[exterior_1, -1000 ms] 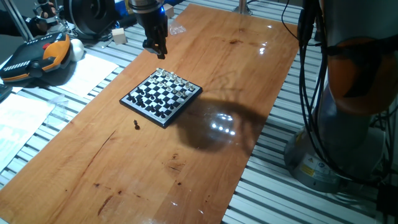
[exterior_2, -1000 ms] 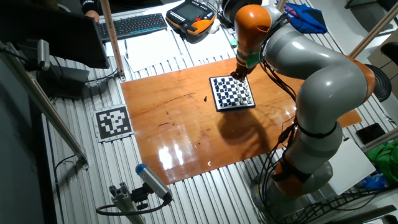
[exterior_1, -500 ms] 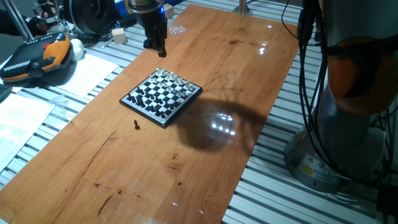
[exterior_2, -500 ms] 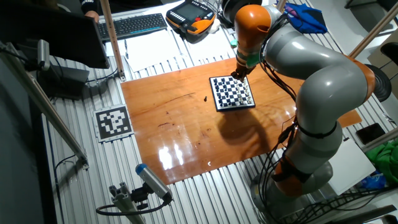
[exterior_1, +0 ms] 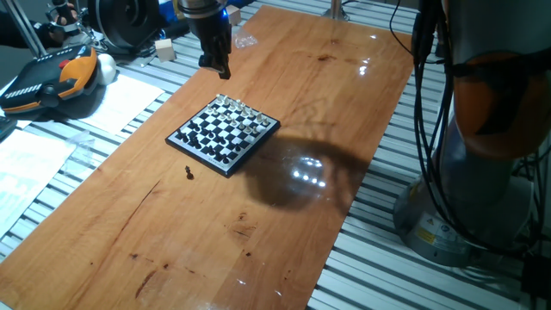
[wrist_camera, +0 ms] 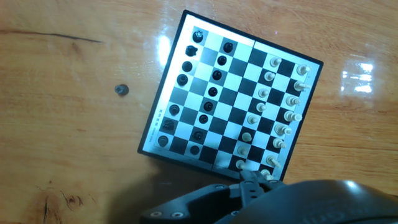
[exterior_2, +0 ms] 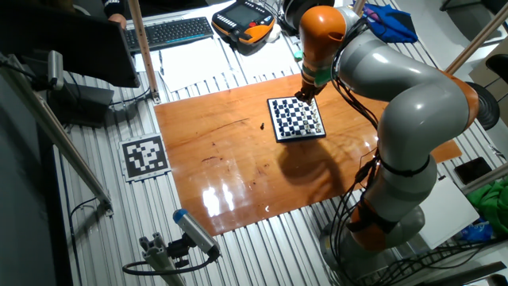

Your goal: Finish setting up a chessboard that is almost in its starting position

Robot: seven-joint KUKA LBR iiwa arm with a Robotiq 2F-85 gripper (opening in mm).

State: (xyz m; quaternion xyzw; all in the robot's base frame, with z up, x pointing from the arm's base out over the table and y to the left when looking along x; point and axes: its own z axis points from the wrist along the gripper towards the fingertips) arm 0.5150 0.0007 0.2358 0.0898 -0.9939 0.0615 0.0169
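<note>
Hand view: small square black-and-white checkered chessboard (wrist_camera: 233,99) on wooden table (wrist_camera: 74,93); lone tiny black piece (wrist_camera: 122,90) stranded on bare wood left of board, well apart from black two-finger gripper (exterior_1: 216,67), raised above board's bottom edge. Jaw state shut. Piece likely next target, beyond board's left side.

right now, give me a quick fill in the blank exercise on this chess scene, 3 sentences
1. One small dark piece stands off the chessboard on the bare ____ table.
2. In the hand view, the black pieces sit along the board's ____ side.
3. The gripper hangs ____ the table, near the board's silvery-white end, touching no piece.

Missing words: wooden; left; above
</note>
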